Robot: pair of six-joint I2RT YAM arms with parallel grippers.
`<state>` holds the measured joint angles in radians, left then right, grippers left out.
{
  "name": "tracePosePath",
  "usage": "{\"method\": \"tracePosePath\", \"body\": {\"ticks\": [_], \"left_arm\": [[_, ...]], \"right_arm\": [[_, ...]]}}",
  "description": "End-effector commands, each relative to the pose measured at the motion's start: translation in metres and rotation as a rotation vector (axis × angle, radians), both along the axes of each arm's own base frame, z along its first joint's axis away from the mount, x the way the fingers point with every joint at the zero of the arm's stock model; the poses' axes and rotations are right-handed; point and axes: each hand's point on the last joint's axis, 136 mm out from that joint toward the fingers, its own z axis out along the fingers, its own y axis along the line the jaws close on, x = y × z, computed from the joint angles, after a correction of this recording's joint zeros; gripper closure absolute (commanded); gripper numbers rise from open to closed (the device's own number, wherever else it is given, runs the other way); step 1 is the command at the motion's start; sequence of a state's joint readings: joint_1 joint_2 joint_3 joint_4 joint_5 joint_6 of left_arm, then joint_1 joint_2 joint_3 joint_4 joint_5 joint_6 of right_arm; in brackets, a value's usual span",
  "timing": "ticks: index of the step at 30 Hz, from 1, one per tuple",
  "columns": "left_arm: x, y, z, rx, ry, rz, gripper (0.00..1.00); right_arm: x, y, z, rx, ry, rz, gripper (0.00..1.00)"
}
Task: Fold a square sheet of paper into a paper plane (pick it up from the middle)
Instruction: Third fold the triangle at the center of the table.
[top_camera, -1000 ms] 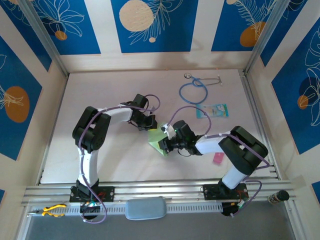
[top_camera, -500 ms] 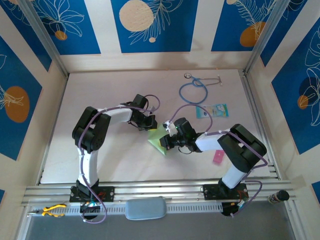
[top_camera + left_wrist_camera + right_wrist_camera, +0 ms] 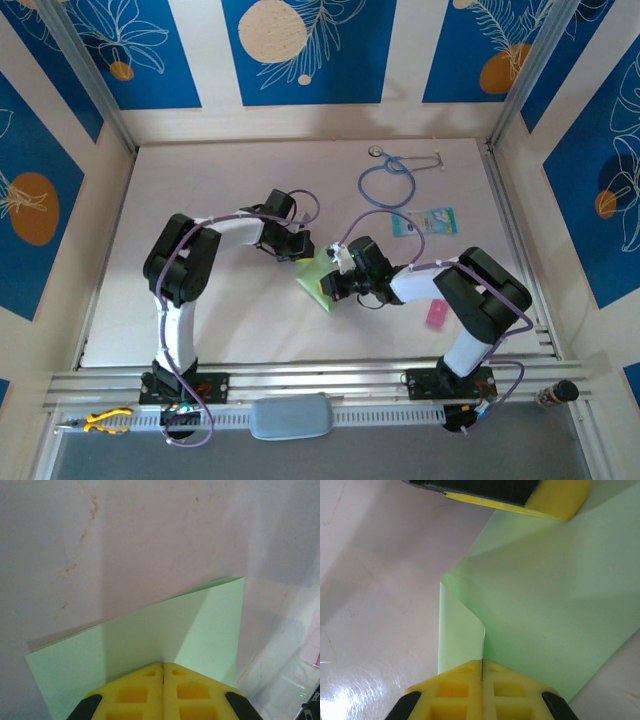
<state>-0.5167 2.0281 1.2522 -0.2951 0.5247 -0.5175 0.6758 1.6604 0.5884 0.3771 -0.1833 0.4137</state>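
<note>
My left gripper [image 3: 163, 665] is clamped shut on one edge of the square sheet of paper [image 3: 150, 630]. The sheet lies partly folded in the middle of the table [image 3: 200, 200], between the two grippers, its long side running diagonally toward me. On the right, my right gripper [image 3: 481, 664] is pinched shut on a curled-up flap of the same sheet, facing the left one.

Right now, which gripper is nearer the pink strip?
Right. The right gripper holds the green paper inward of the pink strip; the left gripper sits beyond it, farther off.
</note>
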Motion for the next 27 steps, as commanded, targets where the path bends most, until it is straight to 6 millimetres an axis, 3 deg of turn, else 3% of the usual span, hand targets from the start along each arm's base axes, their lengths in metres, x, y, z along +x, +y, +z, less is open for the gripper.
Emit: {"method": "tracePosePath", "body": {"ticks": [1,27], "left_arm": [[-0.016,0.015,-0.021,0.085,0.054,0.013,0.93],[-0.015,0.015,-0.02,0.089,0.05,0.018,0.93]], "right_arm": [[0.004,-0.002,-0.002,-0.014,0.012,-0.016,1.0],[0.009,-0.008,-0.012,-0.073,0.025,-0.048,1.0]]}}
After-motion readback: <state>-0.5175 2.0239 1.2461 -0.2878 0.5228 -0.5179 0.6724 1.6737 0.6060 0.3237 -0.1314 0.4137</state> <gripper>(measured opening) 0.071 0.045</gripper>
